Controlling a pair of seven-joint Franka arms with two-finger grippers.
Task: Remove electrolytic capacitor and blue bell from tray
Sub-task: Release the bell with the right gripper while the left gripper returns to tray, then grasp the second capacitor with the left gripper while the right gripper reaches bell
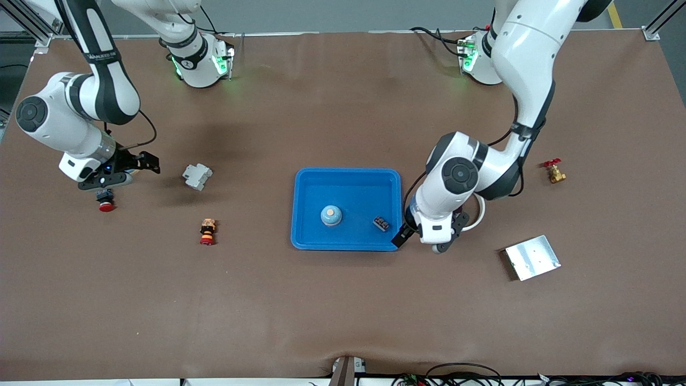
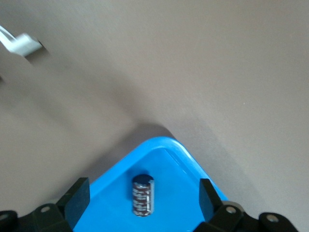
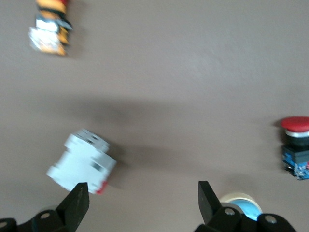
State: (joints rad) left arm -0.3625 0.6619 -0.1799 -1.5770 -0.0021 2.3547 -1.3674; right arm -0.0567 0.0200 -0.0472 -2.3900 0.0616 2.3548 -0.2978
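Observation:
A dark cylindrical capacitor [image 1: 381, 223] lies on its side in the blue tray [image 1: 347, 172], near the corner toward the left arm's end. A pale blue bell [image 1: 331, 215] with a peach top stands in the tray beside it. My left gripper [image 1: 403, 236] hangs over that tray corner, open and empty. In the left wrist view [image 2: 143, 189] the capacitor [image 2: 143, 195] lies between the spread fingers [image 2: 77, 199], below them, on the tray [image 2: 186, 179]. My right gripper [image 1: 146, 162] is open and empty over the table near the right arm's end; it also shows in the right wrist view [image 3: 143, 198].
A white breaker [image 1: 197, 176] [image 3: 82, 162], a red push button [image 1: 105, 203] [image 3: 295, 144] and an orange and red part [image 1: 207, 231] [image 3: 48, 26] lie near the right gripper. A brass valve [image 1: 554, 172], a metal plate [image 1: 532, 257] and a white curved piece lie toward the left arm's end.

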